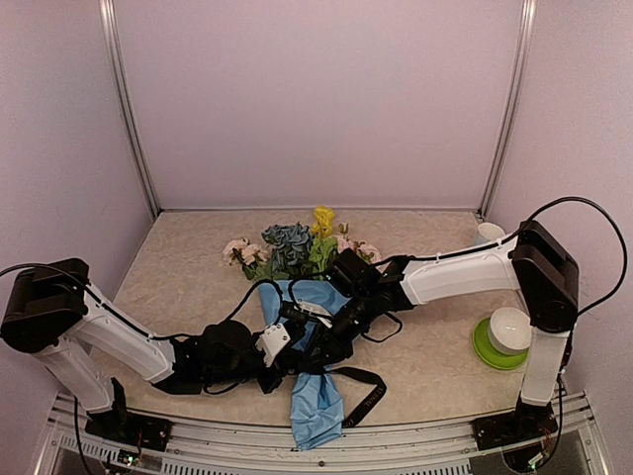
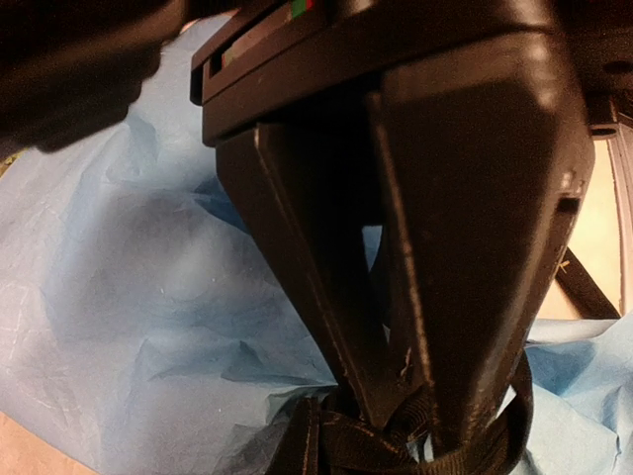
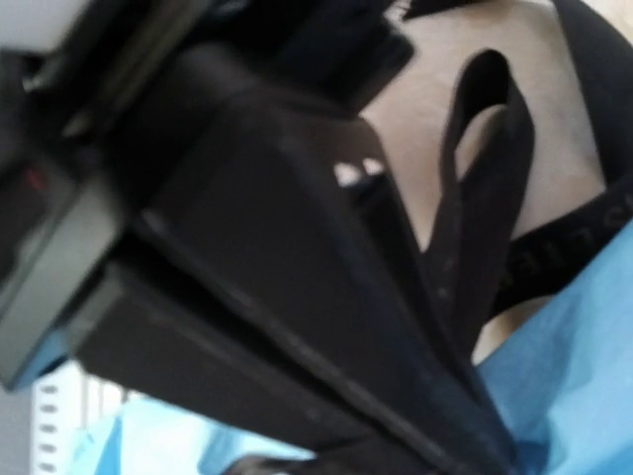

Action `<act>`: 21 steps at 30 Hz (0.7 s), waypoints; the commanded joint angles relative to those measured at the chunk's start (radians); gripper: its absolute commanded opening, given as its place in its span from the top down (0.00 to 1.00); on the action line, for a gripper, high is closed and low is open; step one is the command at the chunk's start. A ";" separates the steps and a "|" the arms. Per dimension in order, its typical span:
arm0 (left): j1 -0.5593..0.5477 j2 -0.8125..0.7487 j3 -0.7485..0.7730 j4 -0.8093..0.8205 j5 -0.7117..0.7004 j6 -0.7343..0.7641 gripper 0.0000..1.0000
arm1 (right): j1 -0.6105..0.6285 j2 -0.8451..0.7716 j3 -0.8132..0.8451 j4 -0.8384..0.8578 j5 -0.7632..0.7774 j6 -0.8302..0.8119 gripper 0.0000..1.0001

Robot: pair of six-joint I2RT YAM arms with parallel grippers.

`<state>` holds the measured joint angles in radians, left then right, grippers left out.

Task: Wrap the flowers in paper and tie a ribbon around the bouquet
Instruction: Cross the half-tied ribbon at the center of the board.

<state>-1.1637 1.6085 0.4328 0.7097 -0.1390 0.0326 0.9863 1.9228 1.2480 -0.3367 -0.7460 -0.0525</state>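
The flowers [image 1: 292, 245], pink, yellow and blue-green, lie at the back with their stems inside the light blue paper [image 1: 316, 406], which runs toward the front edge as a bouquet. The black ribbon [image 1: 368, 391] loops over the paper's lower half. Both grippers meet over the middle of the bundle. My left gripper [image 1: 297, 348] is shut, and in the left wrist view its tips [image 2: 406, 421] pinch a knotted loop of ribbon [image 2: 376, 450] against the paper [image 2: 148, 297]. My right gripper [image 1: 321, 341] [image 3: 495, 445] is closing on a ribbon strand [image 3: 485, 148] just above the paper [image 3: 574, 366]; this view is blurred.
A white bowl [image 1: 509, 327] sits on a green plate [image 1: 482, 346] at the right, beside the right arm's base. A white cup [image 1: 487, 234] stands at the back right corner. Black cables hang round both wrists.
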 commanded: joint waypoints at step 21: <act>0.006 -0.107 -0.058 -0.001 0.001 0.014 0.62 | -0.011 -0.060 -0.007 0.017 0.146 0.042 1.00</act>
<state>-1.1557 1.5620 0.4057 0.7071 -0.1665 0.0319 0.9836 1.9194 1.2469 -0.3321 -0.6502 -0.0254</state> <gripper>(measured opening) 0.316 0.006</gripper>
